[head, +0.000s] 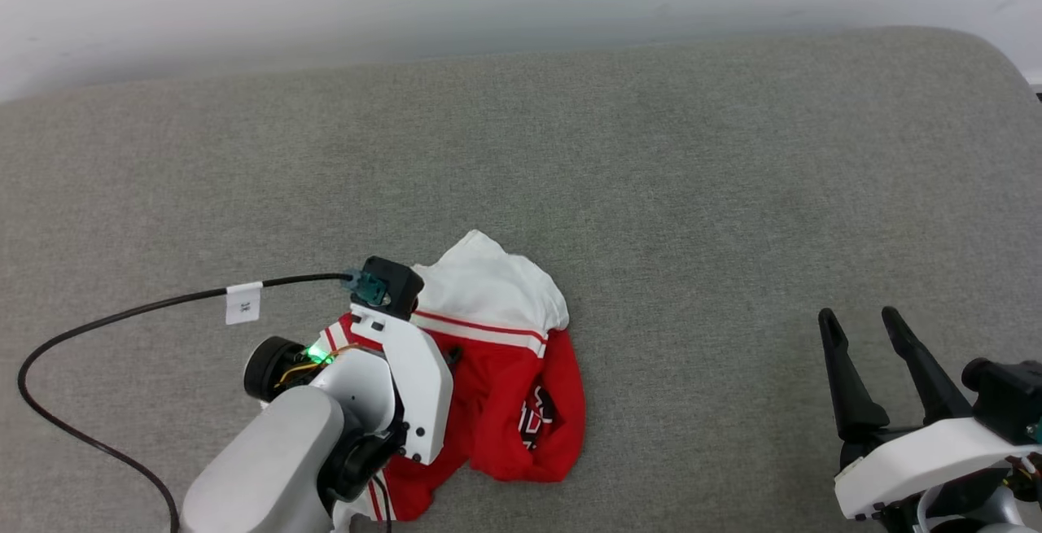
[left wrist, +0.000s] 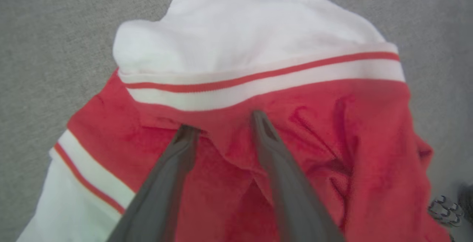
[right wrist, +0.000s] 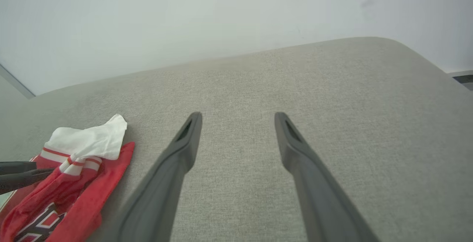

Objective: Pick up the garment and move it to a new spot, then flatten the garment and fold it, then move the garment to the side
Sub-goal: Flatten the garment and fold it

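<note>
The garment point(head: 505, 386) lies crumpled near the front edge of the grey surface point(head: 651, 150), left of centre. We judge it light and limp, best pinched at a red fold below the striped trim point(left wrist: 258, 75). Its long axis runs near-to-far, white sleeve point(head: 488, 281) farthest. Our left gripper point(left wrist: 221, 122) straddles that fold, spread; the right gripper point(head: 858, 315) hangs spread, well apart.

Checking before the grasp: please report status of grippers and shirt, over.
Left gripper open, tips on shirt. Right gripper open, over cushion. Shirt crumpled. Cable lies apart.
</note>
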